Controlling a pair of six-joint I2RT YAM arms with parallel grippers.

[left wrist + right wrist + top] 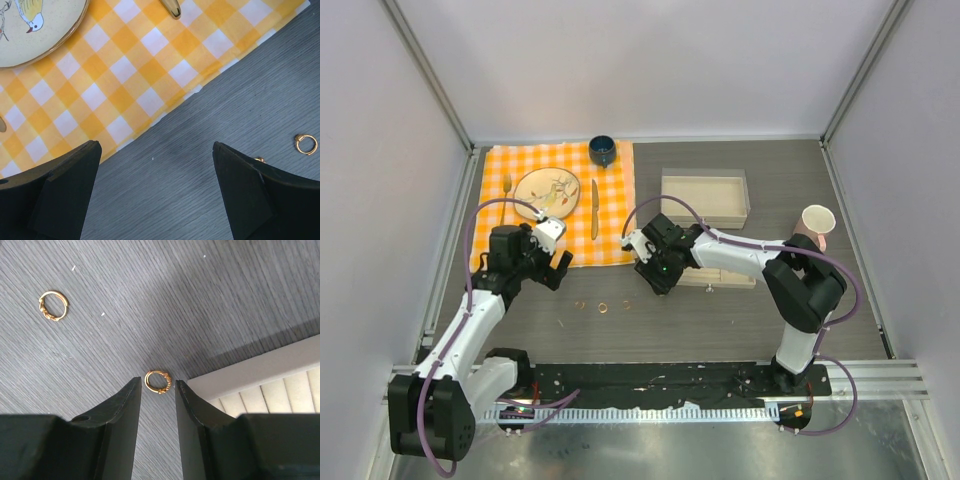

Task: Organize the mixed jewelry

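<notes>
The mixed jewelry shows as tiny gold rings (603, 307) lying in a short row on the dark table between the arms. In the right wrist view one gold ring (158, 381) lies flat on the table right at the tips of my right gripper (158, 385), whose jaws stand narrowly apart either side of it without touching it. A second gold ring (53, 305) lies further off to the left. My left gripper (156, 147) hangs wide open over bare table beside the cloth edge. A gold ring (306, 144) lies to its right.
A beige slotted tray (260, 372) lies just right of my right gripper, and a deeper beige tray (705, 174) stands behind it. The orange checked cloth (565, 160) carries a plate (546, 193), fork (506, 185), knife (594, 208) and blue bowl (602, 150). A pink cup (817, 225) stands at the right.
</notes>
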